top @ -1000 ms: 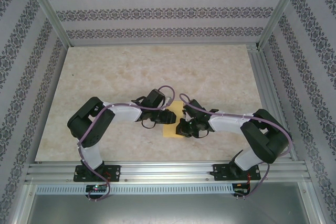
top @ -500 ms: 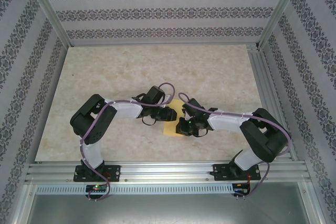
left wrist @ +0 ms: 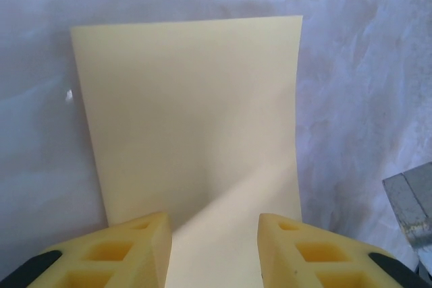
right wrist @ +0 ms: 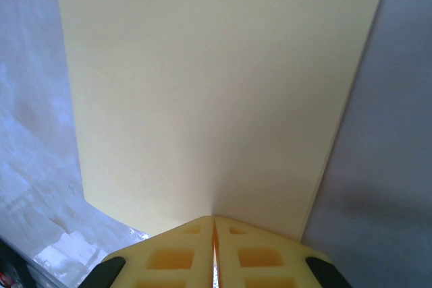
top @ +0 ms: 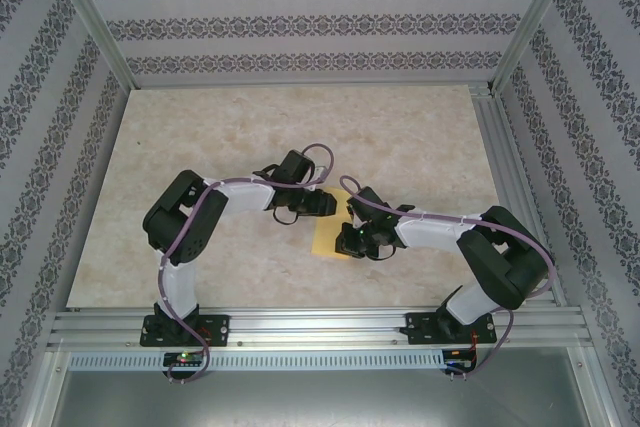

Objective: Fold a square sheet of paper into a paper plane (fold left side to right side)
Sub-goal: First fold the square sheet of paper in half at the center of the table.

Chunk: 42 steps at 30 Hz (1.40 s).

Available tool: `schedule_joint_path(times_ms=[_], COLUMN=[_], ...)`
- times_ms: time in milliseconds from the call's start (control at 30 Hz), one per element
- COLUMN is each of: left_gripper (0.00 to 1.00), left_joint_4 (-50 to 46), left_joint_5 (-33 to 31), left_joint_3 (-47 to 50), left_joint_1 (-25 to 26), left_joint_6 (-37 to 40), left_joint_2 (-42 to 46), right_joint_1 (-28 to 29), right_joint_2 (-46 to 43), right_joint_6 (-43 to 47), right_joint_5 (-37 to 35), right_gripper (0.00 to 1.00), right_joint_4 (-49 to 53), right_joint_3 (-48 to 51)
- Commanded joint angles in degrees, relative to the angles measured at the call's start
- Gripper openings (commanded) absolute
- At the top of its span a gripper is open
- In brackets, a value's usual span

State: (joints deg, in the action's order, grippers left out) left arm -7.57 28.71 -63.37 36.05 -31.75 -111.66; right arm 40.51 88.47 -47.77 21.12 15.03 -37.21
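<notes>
Just one yellow sheet [left wrist: 189, 112]; right jaws tight on it, left jaws apart, empty.

Marbled counter [top: 250, 127] in a papered booth.
Pale beige top, walls [top: 300, 17] banded with dark floral stripes, aluminium posts [top: 90, 19] at the corners, slotted rail [top: 320, 325] along the near edge.

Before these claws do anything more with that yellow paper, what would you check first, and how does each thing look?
1. Right claw shut on the paper edge: ok.
2. Left claw open, jaws apart above the paper: ok.
3. Paper free of tears or crumples: ok.
4. Edges lined up for the fold: cannot tell.
5. Fold pressed flat: not ok, the paper curves.
</notes>
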Motion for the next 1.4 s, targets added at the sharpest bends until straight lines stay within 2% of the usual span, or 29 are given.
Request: schedule_joint_path(times_ms=[0,533,800,900,1067,1367], left_gripper=[0.42,0.44,0.44,0.42,0.4,0.39], left_joint_4=[0.1,-1.0,-0.9,1.2,5.3,8.2], left_joint_5=[-4.3,-4.7,-4.7,-2.3,2.0,3.3], left_joint_3=[-2.5,-11.3,-6.2,-2.8,0.3,-0.8], left_joint_1=[-2.3,-5.5,-7.1,-7.0,-4.8,-0.7], left_joint_6=[2.2,2.3,4.0,2.8,0.1,-2.1], left_joint_2=[-2.4,-6.8,2.6,5.9,6.7,0.5], right_joint_1=[0.8,0.9,0.9,0.9,1.0,0.9], right_joint_2=[2.3,2.6,2.8,3.0,3.2,3.6], right_joint_6=[1.6,1.9,1.9,2.0,2.2,2.3], right_joint_5=[-3.8,-4.2,-4.1,-4.0,-4.0,-4.0], right_gripper=[0.09,0.1,0.1,0.09,0.1,0.1], right_joint_4=[8.2,8.6,8.5,8.6,8.8,9.0], right_joint_3=[1.3,0.8,0.3,0.0,-0.1,-0.6])
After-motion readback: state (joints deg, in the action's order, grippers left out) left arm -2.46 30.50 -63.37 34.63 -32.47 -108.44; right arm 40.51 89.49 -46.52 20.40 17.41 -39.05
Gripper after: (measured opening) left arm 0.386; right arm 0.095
